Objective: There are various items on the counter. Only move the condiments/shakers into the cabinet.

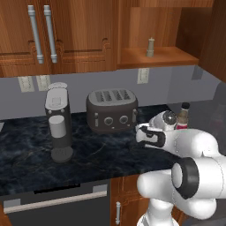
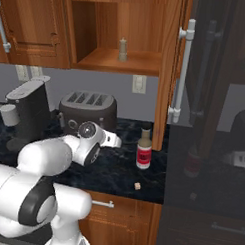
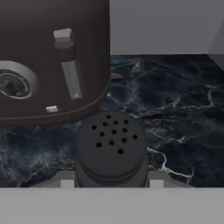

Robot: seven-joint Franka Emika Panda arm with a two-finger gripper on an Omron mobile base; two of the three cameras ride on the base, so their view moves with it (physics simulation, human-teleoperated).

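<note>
Jaws: your gripper [image 3: 111, 181] has its two fingers pressed against either side of the small black shaker [image 3: 111, 146], clamped on its body just below the perforated top.
Black shaker: you see it from above in the hand view, its holed lid facing the camera, the toaster's rounded corner just behind it and the counter showing around it.
Gripper position: in the left base view your gripper [image 1: 142, 132] sits low over the counter [image 1: 26, 154], just right of the toaster's front corner; whether the shaker stands on the stone or is lifted off it you cannot tell.
Toaster: the dark four-slot toaster [image 1: 111, 109] stands close on the left side of your hand, its lever and dial side nearest the shaker.
Open room: bare black marbled stone spreads to the right of the shaker toward the grey wall.
Sauce bottle: the clear bottle with red label [image 2: 144, 148] stands upright on the counter, right of your wrist, near the counter's front-right edge.
Coffee machine: the grey-black coffee machine [image 1: 59, 121] stands well left of the toaster.
Cabinet: the doorless shelf niche [image 2: 121, 64] is above and behind the toaster; the tan wooden shaker [image 2: 123, 50] stands upright on its shelf, with bare board either side.
</note>
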